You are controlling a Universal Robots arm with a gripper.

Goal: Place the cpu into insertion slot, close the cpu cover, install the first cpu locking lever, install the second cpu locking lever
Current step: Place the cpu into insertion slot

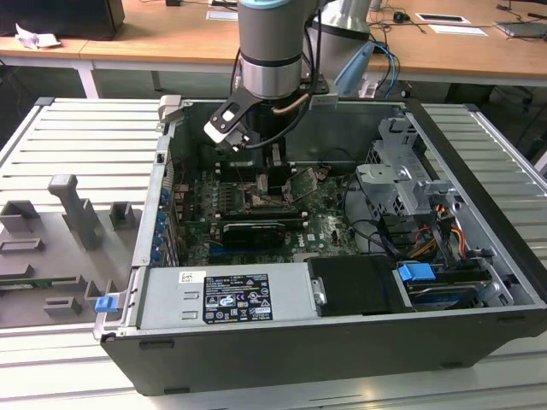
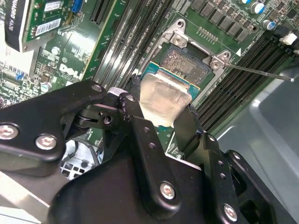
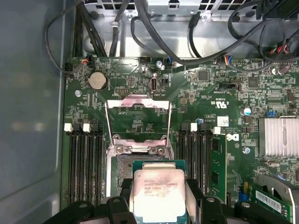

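Clamping the cpu edge to edge in the gripper, pale dull-silver square face with green border, just over the dark insertion slot.

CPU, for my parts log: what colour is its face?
The cpu is pale silver, clearest in the first wrist view.

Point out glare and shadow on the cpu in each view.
Second wrist view: glare whitens the cpu face between the fingers, the socket beyond it lit evenly. First wrist view: the cpu is bright, milder glare. Exterior view: the circuit board lies in shade under the arm.
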